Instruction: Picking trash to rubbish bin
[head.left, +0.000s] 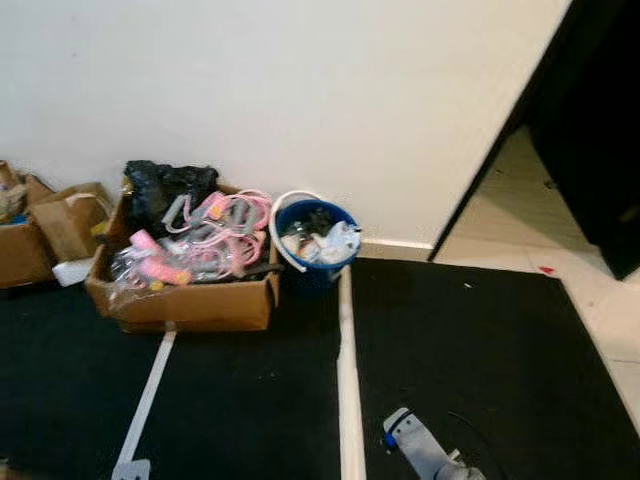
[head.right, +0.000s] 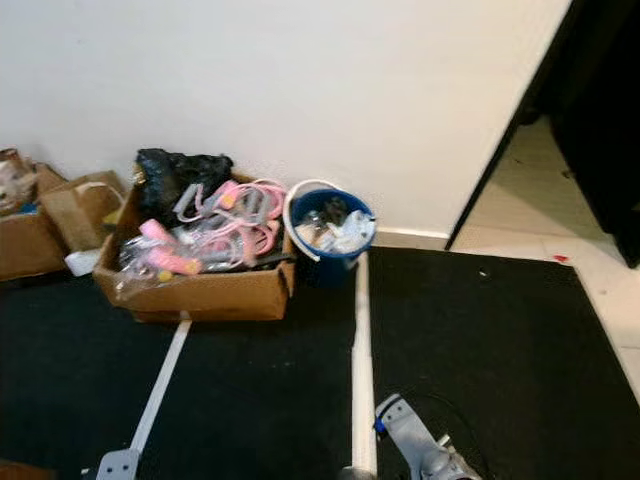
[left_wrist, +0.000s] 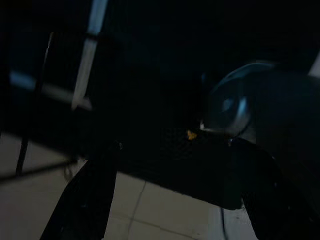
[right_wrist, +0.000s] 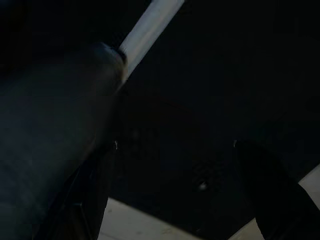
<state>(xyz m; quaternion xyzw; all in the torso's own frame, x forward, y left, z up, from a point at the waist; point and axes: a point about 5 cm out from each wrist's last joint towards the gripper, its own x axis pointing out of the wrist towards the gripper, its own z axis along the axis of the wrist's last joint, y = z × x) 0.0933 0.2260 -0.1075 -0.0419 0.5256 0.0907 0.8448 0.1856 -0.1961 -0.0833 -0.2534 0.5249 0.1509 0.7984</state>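
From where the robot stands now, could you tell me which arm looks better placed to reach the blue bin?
Probably the right: the right arm hangs nearer the blue bin, which stands ahead against the wall beside the cardboard box.

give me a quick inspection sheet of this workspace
surface: black floor mats with white strips between them
job's things: blue rubbish bin against the wall, already holding trash
clutter: cardboard box full of pink and grey items and a black bag; more boxes further left
grippers: left gripper and right gripper both open, hanging low over the floor, holding nothing
cables: thin black cable by the right arm
surroundings: white wall, dark doorway, pale tiles
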